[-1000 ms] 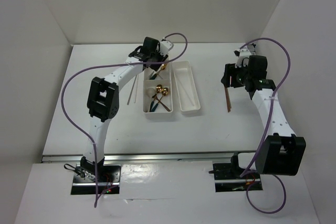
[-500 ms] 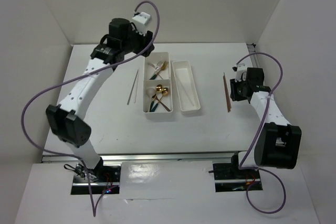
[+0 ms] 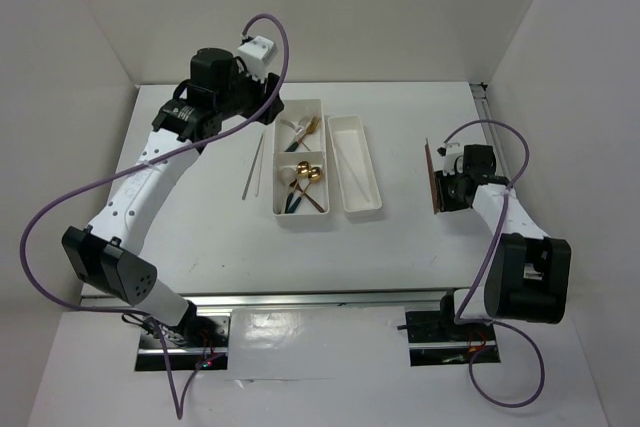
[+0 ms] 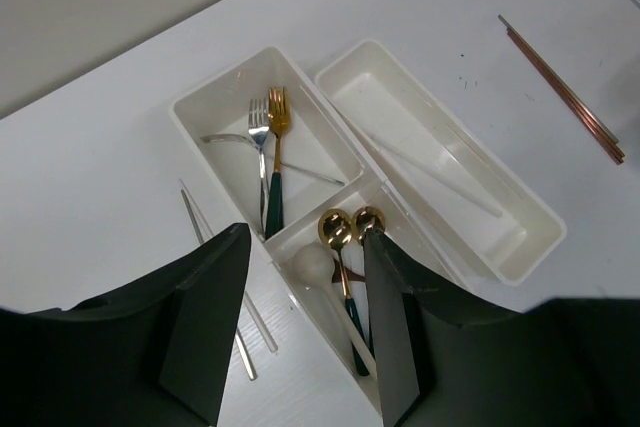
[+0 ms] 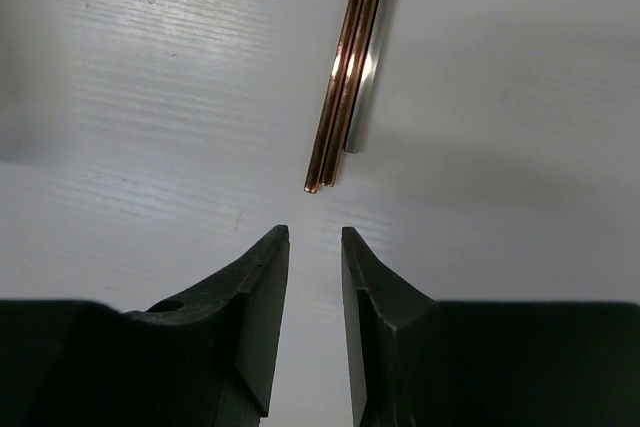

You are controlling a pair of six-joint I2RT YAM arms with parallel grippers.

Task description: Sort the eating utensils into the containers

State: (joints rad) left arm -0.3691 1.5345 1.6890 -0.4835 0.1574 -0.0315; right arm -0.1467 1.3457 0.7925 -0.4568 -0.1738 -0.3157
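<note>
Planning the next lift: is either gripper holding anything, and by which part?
Nothing held. Left gripper hangs open over the divided tray; right gripper is empty, just short of the copper chopsticks.

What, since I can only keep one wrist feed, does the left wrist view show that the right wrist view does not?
Only left wrist: the two-compartment tray holding forks and spoons, the narrow tray beside it, and silver chopsticks loose on the table. Only right wrist: the right gripper, jaws slightly apart, empty. Both: the copper chopsticks lying on the table; the right wrist view shows only their tip end, close up.
</note>
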